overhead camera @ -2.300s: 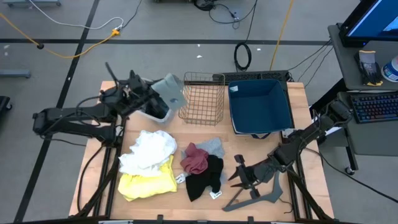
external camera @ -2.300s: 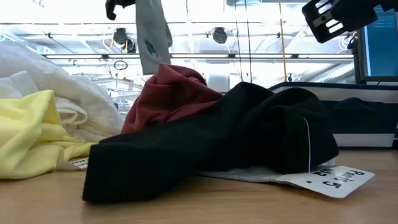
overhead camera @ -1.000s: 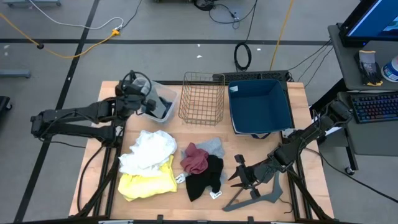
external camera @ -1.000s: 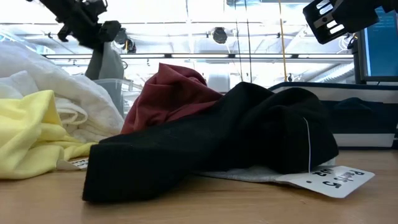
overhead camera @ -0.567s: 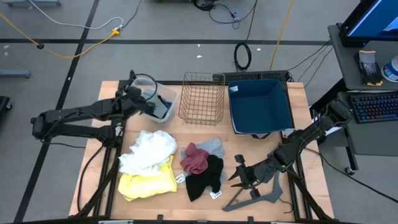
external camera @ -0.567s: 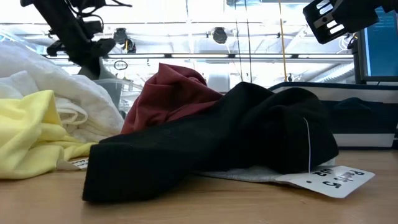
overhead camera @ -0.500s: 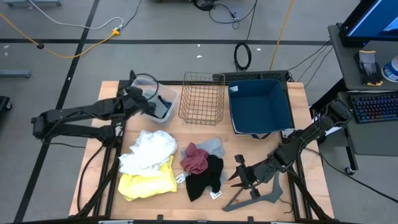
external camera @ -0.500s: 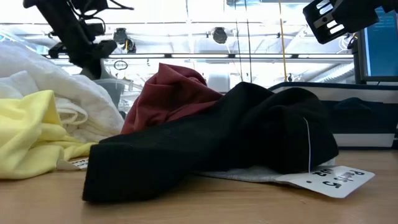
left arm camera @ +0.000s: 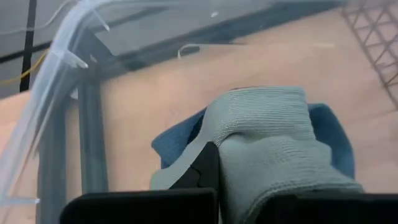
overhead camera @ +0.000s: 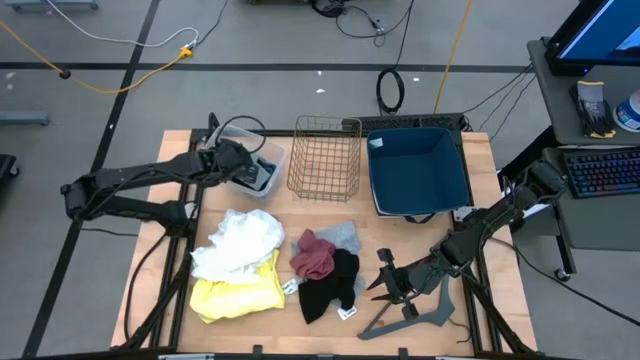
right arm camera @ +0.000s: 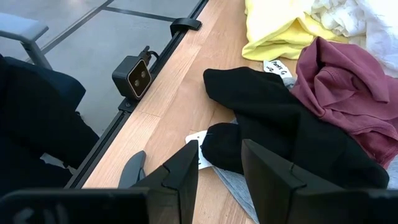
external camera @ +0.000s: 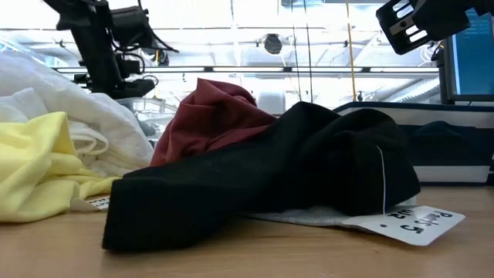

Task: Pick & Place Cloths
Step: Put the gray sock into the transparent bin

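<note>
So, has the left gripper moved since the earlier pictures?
Yes. The left gripper came down into the clear bin left of the wire basket, shut on the grey cloth.

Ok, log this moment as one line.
left end effector: shut on grey cloth, inside clear bin | right end effector: open, hovering near black cloth

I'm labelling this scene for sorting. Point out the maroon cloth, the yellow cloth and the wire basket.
maroon cloth [overhead camera: 313, 257]: high view, middle of the crumpled heap.
yellow cloth [overhead camera: 237, 296]: high view, centre of the flat fabric.
wire basket [overhead camera: 325, 187]: high view, near rim wall.
</note>
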You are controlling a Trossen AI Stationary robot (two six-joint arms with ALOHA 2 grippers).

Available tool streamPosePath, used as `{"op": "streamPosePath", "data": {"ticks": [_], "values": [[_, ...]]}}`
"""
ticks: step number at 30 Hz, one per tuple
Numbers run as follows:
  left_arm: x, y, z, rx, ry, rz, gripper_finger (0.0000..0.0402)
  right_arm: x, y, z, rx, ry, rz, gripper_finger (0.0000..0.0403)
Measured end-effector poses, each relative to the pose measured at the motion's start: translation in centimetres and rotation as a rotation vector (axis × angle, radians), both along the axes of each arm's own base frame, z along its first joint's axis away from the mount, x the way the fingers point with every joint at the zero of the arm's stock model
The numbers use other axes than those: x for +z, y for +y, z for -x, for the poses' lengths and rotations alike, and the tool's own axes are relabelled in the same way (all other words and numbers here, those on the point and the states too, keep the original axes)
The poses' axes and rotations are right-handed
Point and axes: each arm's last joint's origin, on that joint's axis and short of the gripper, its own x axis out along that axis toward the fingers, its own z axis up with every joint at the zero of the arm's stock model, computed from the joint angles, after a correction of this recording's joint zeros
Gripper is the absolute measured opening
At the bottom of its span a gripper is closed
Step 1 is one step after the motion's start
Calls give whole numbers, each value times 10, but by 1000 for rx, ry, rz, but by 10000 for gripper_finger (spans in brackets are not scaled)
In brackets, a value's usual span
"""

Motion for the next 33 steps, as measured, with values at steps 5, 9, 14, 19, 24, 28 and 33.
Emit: {"op": "streamPosePath", "data": {"ticks": [5, 9, 14, 19, 24, 28, 33], "values": [[-3, 5, 1, 14, -7, 40, 31, 0, 0, 0, 0, 0, 0, 116], [-3, 7, 1, -2, -28, 80, 68, 0, 0, 0, 0, 0, 0, 116], [-4, 10, 2, -7, -56, 130, 123, 0, 0, 0, 0, 0, 0, 116], [-1, 13, 7, -16, -106, 193, 178, 0, 0, 0, 0, 0, 0, 116], [15, 19, 6, -63, -174, 233, 216, 0, 0, 0, 0, 1, 0, 116], [34, 25, 3, -108, -245, 239, 231, 0, 0, 0, 0, 1, 0, 116], [59, 29, 2, -125, -293, 215, 234, 0, 0, 0, 0, 0, -1, 116]]}}
